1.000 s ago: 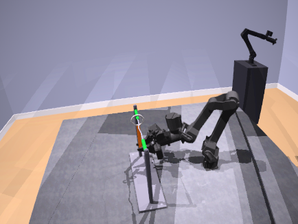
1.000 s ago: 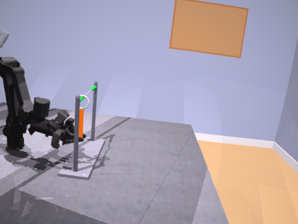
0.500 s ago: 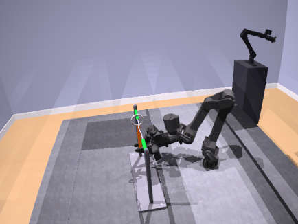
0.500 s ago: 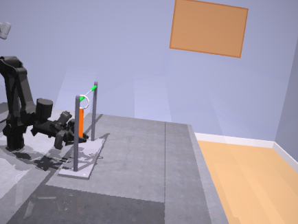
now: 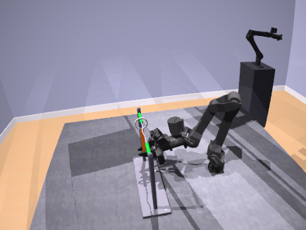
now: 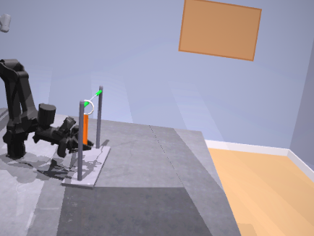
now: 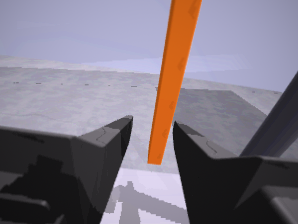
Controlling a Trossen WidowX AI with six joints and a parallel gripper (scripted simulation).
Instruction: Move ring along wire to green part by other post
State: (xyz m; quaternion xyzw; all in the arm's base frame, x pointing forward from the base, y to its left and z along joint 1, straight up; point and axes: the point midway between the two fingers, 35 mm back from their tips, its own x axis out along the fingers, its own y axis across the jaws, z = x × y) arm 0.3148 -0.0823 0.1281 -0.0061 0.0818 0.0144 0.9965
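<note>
The pale ring hangs around the wire by the green part next to one post. Its orange handle points down. My gripper is partly open around the handle's lower part. In the wrist view the handle stands between the fingertips, with gaps, nearer the right one. The other green part is by the other post.
The thin grey wire runs between the green parts, above my gripper. Both posts stand on a pale base plate. The post by the ring is just right of my fingers in the wrist view. A second arm stands on a dark pedestal behind.
</note>
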